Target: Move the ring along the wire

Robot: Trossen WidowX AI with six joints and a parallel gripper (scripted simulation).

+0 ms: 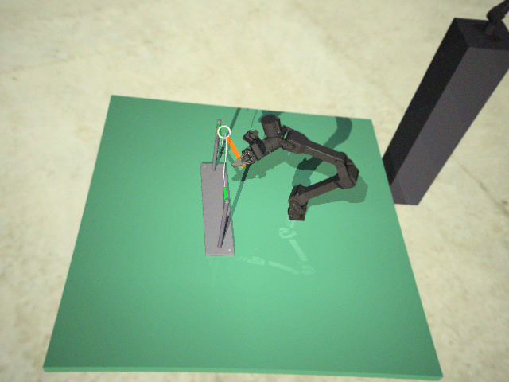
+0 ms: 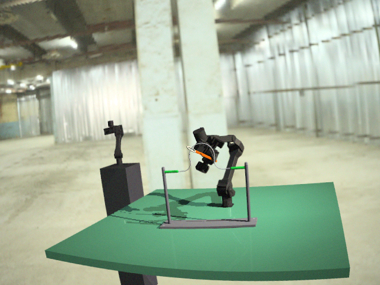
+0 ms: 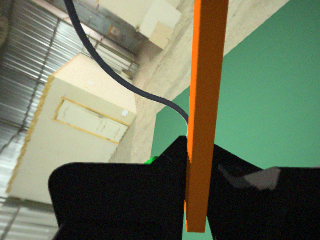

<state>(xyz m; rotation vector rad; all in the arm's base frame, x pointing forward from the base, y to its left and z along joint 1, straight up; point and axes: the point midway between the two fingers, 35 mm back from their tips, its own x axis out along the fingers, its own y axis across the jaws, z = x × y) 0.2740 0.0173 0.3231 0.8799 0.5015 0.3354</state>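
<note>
Handle (image 3: pixel 205 100) of the ring tool, a flat orange bar, is clamped between the black fingers of the gripper (image 2: pixel 206 162), which is clenched on its lower end. From the exterior view the bar slopes up and away from the claw to the white ring (image 2: pixel 192 149), which sits high on the raised hump of the thin grey wire (image 2: pixel 200 143), nearer the left post (image 2: pixel 165 196) than the right post (image 2: pixel 247 190); whether ring and wire touch cannot be told. Short green wire sections (image 2: pixel 171 171) (image 2: pixel 237 167) lie next to each post top, both well apart from the ring. In the top view the ring (image 1: pixel 223 131) shows near the far post (image 1: pixel 216 143), toward the far edge of the green worktop (image 1: pixel 123 267). Both posts stand on a grey base plate (image 1: pixel 210 230) around the worktop's middle. The dark arm (image 1: pixel 324 164) bends in from the right-edge side. A dark pedestal (image 1: pixel 444 123) stands on the floor beyond the far right corner.
</note>
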